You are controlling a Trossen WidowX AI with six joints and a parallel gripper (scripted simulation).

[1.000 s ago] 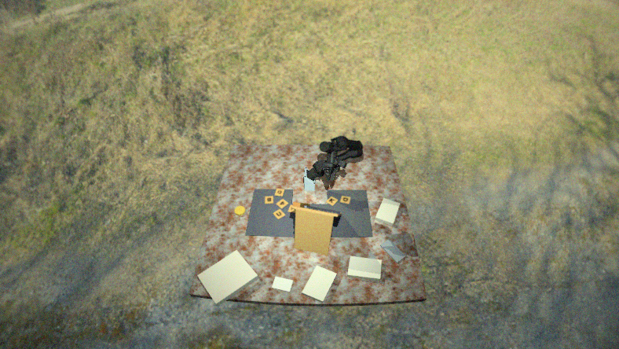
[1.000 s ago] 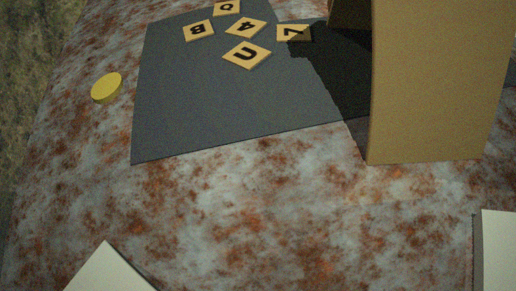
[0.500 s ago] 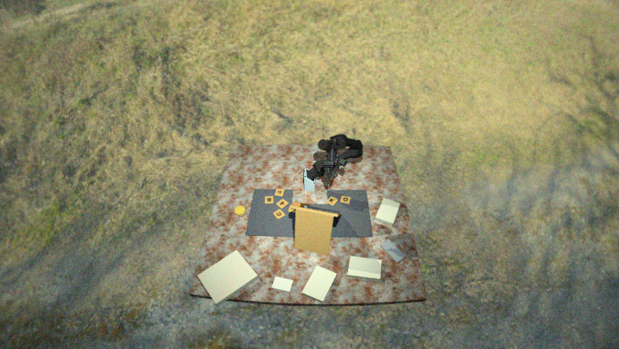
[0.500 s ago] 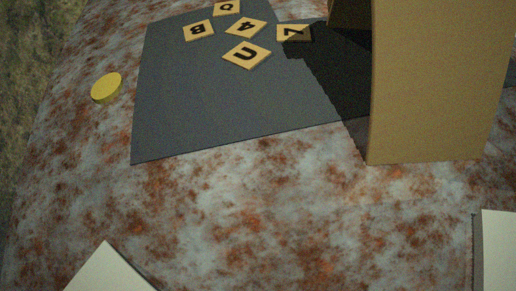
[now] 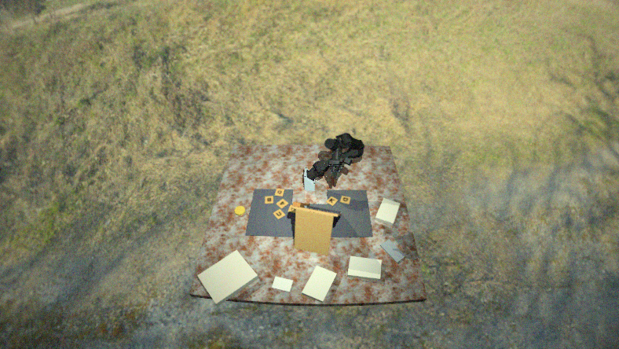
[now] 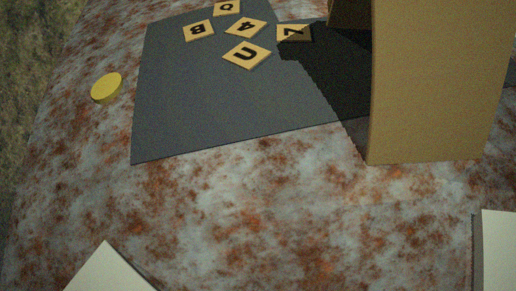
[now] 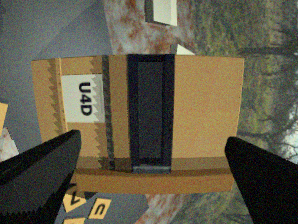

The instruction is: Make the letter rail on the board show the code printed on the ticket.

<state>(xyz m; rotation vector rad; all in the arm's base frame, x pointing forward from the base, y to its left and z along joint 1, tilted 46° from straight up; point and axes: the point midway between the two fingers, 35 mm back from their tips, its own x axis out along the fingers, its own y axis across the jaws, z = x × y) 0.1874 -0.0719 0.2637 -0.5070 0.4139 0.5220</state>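
The tan board (image 5: 313, 232) (image 6: 433, 90) (image 7: 207, 105) stands with its back to the top and exterior views. In the wrist view its ticket (image 7: 85, 99) reads U4D, and the dark rail (image 7: 150, 110) shows no tile in it. The U tile (image 5: 278, 213) (image 6: 246, 54) (image 7: 100, 208) and the 4 tile (image 5: 281, 203) (image 6: 246, 27) lie flat on the left mat. A tile (image 5: 345, 200) on the right mat looks like a D, too small to be sure. My gripper (image 7: 156, 141) is open and empty, its fingers apart in front of the board.
B (image 5: 269, 200) (image 6: 198, 29) and Q (image 5: 280, 192) (image 6: 226, 7) tiles lie left; a K tile (image 5: 331, 200) lies right. A pale upright panel (image 5: 309, 182) is near the arm. A yellow disc (image 5: 239, 211) (image 6: 107, 86) and several cream blocks (image 5: 227, 275) stand around the mats.
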